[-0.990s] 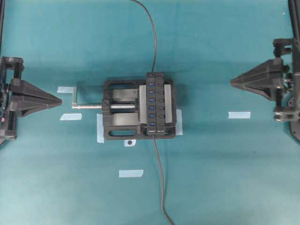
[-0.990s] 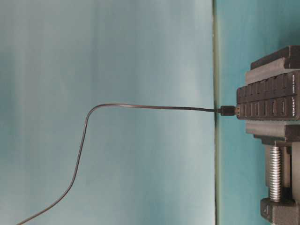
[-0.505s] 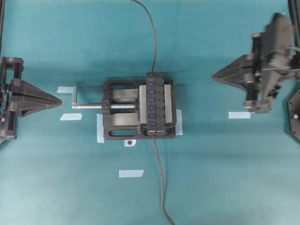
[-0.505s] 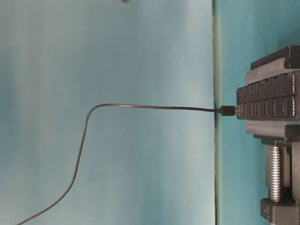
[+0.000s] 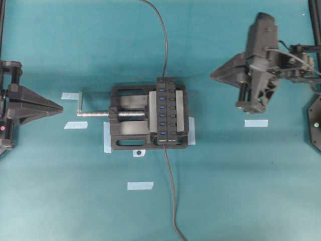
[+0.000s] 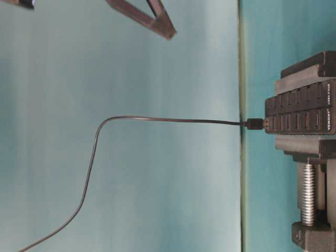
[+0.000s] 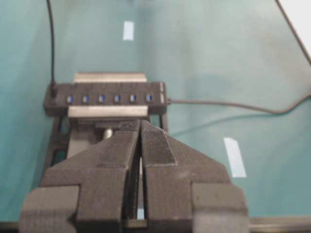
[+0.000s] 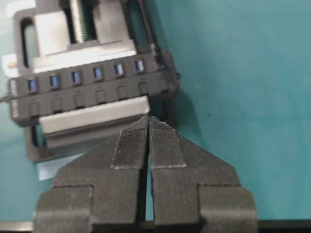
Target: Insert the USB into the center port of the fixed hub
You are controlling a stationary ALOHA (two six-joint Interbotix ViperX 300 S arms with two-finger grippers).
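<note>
Hard to see: the left gripper (image 5: 61, 107) is cut off at the picture's edge; the center port (image 5: 162, 112) is tiny.
Left jaws: pressed together, holding nothing, well left of the vise (image 5: 131, 114).
Fixed hub (image 5: 167, 111): long, black, with a row of blue slots, clamped in the vise on the desk (image 5: 225, 191).
USB (image 6: 255, 124): small black plug, stuck in the hub's end, well apart from both jaws.
Right gripper (image 5: 212, 76): jaws shut tight, empty, up right of the hub.

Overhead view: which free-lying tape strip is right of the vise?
The pale blue strip lying alone between the vise and the right arm's base. The other free strips lie left of the vise or below it in that view.
</note>
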